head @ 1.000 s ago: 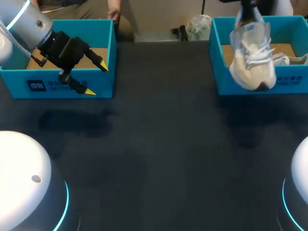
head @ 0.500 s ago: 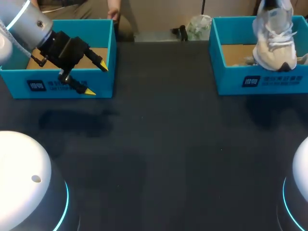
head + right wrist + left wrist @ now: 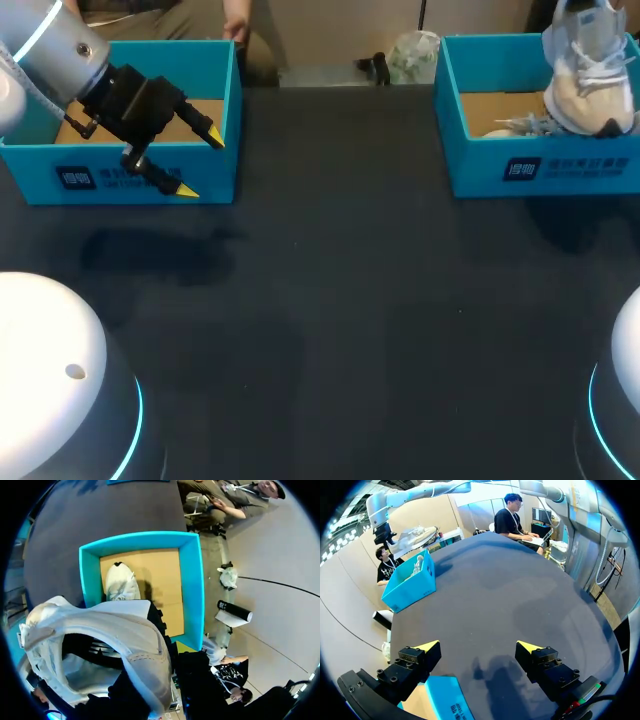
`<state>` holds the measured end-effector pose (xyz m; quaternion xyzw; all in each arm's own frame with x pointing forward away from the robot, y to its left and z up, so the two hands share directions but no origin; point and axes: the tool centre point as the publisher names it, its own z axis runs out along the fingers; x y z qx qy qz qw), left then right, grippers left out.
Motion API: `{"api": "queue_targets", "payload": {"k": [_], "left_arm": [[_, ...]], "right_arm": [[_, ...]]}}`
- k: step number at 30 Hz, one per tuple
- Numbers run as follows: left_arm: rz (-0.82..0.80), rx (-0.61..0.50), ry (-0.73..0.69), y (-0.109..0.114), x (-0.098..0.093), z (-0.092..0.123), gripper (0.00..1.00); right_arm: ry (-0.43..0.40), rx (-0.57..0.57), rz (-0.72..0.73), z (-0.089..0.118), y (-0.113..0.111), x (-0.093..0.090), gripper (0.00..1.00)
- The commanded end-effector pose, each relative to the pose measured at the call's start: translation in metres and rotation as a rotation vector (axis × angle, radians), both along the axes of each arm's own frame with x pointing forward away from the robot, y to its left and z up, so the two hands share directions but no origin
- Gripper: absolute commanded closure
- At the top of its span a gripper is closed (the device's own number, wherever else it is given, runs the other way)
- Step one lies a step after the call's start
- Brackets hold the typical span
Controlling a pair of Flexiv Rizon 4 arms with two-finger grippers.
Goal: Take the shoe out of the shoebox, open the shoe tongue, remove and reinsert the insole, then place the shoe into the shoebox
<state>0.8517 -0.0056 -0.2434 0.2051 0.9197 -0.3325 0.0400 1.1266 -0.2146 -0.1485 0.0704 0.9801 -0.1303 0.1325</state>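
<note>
- Holding the shoe (image 3: 590,75) in the air with your right arm, you are keeping it over the right-hand end of the right shoebox (image 3: 480,165), clear of the box floor.
- The right tool's fingers are partly hiding behind the shoe, with one yellow tip showing beside it in the right wrist view. Since the shoe is hanging free, I judge the tool is pinching it near the collar.
- The shoe's long axis is running nearly upright, with the toe pointing down and the laces facing the head camera.
- A second shoe (image 3: 120,582) is lying inside that box, below and ahead of the held one, so any lowering is needing the bare cardboard beside it.
- Your left tool (image 3: 200,163) is hovering at the front wall of the left shoebox (image 3: 100,180), fingers spread and gripping nothing, well apart across the table (image 3: 330,300).
- Your right arm is therefore the nearer one.
</note>
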Motion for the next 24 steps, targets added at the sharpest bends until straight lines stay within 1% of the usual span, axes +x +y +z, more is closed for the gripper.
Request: {"api": "queue_targets", "payload": {"k": [1, 6, 7, 9, 14, 19, 24], "left_arm": [[0.000, 0.003, -0.001, 0.000, 0.000, 0.001, 0.00], [0.000, 0.003, -0.001, 0.000, 0.000, 0.001, 0.00], [0.000, 0.003, -0.001, 0.000, 0.000, 0.001, 0.00], [0.000, 0.003, -0.001, 0.000, 0.000, 0.001, 0.00], [0.000, 0.003, -0.001, 0.000, 0.000, 0.001, 0.00], [0.000, 0.003, -0.001, 0.000, 0.000, 0.001, 0.00], [0.000, 0.003, -0.001, 0.000, 0.000, 0.001, 0.00]], "right_arm": [[0.001, -0.001, 0.000, 0.002, 0.000, 0.000, 1.00], [0.001, -0.001, 0.000, 0.002, 0.000, 0.000, 1.00], [-0.009, 0.006, -0.004, 0.000, -0.003, 0.002, 1.00], [-0.025, 0.016, -0.029, -0.003, -0.013, 0.010, 1.00], [-0.042, 0.010, -0.029, -0.005, -0.040, 0.031, 1.00], [-0.018, 0.003, -0.022, -0.015, -0.068, 0.051, 1.00], [0.005, 0.005, -0.025, -0.023, -0.091, 0.068, 1.00]]}}
